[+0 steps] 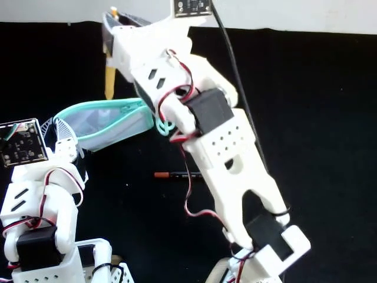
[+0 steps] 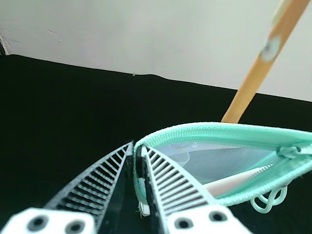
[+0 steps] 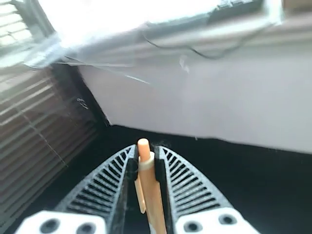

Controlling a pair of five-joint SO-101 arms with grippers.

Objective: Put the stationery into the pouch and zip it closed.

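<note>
My gripper (image 3: 145, 147) squeezes an orange pen (image 3: 150, 189). Its tip pokes out past my fingers (image 3: 187, 187). A white wall (image 3: 219, 97) is ahead.

Pouch (image 1: 106, 124) mouth gaping; right arm (image 1: 227, 156) overhangs its zipper-pull end

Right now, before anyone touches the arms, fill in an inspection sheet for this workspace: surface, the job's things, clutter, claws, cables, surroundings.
Surface: black table.
Job's things: mint pouch unzipped, with a white item inside; orange pen held upright close to the pouch's opening; dark pen with a red end lying on the table.
Clutter: nothing seen.
Claws: left claw shut on the pouch's edge; right claw shut on the orange pen.
Cables: red and black wires along the arms; black cable running down from the top edge.
Surroundings: white wall behind the table; blinds to one side.
</note>
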